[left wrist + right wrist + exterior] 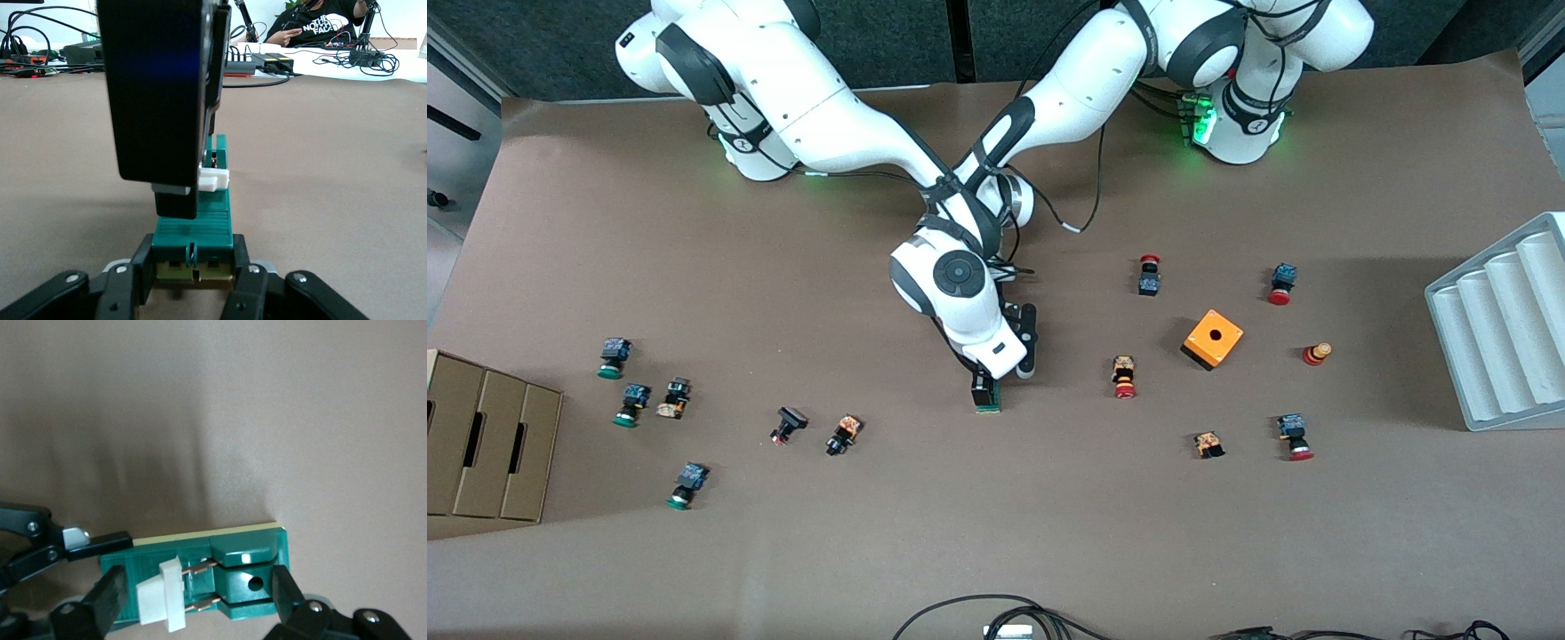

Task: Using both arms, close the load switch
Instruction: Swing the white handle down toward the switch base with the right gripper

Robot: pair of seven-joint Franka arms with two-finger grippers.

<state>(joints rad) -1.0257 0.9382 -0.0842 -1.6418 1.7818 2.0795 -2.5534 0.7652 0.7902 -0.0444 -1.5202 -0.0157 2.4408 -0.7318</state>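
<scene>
A brown paper-covered table [1049, 533] seen from above, with two white robot arms reaching in from the 12 o'clock edge and meeting near its centre. The load switch [987, 397], a narrow dark-green block, lies flat there, just toward 6 o'clock from the centre. The left gripper [193, 267] comes in low along the tabletop and is clenched on the switch's end that points to 12 o'clock, one finger on each long side. The right gripper [197, 599] hangs straight down over the switch, its claw released and spread wide, with its fingers [285, 590] straddling the green body. The switch's white sliding piece [162, 593] sticks out between them; contact with it cannot be judged. At 3 o'clock from the switch sits an orange cube [1212, 338] with a hole. Small red-capped push buttons [1124, 376] are scattered around the cube. Green-capped buttons [613, 357] lie toward 9 o'clock. A cardboard box [489, 444] sits at the 9 o'clock edge, and a white ribbed tray [1503, 329] sits at the 3 o'clock edge.
</scene>
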